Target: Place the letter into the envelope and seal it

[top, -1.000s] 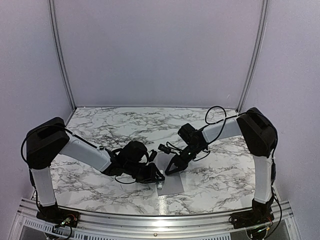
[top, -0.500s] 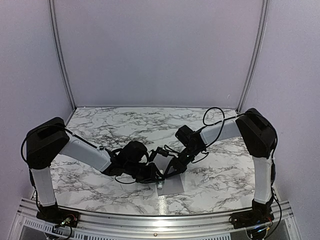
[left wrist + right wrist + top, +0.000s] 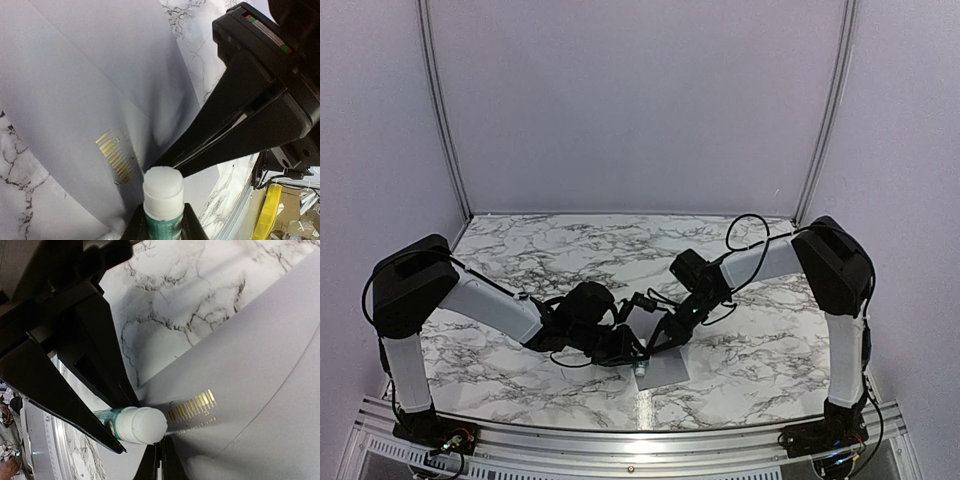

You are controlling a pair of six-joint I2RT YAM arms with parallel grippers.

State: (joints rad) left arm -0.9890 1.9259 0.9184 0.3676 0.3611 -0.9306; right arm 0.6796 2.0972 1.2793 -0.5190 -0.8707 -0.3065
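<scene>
The grey envelope (image 3: pixel 666 372) lies near the table's front edge, with a small gold mark on it (image 3: pixel 116 159). Its flap (image 3: pixel 240 370) is lifted and bent. My left gripper (image 3: pixel 636 356) is shut on a green-and-white glue stick (image 3: pixel 162 200), whose white tip touches the flap next to the gold mark (image 3: pixel 192 406). My right gripper (image 3: pixel 656 346) is shut and seems to pinch the flap's edge right beside the glue stick (image 3: pixel 136 424). Its fingers (image 3: pixel 235 120) meet the paper at the stick's tip. The letter is out of view.
The white-and-grey marble table (image 3: pixel 550 255) extends behind and to both sides of the arms. A metal rail (image 3: pixel 620 440) runs along the near edge. Purple walls close in the back and sides.
My right gripper has moved a little left, closer to the glue stick. The left gripper has barely moved.
</scene>
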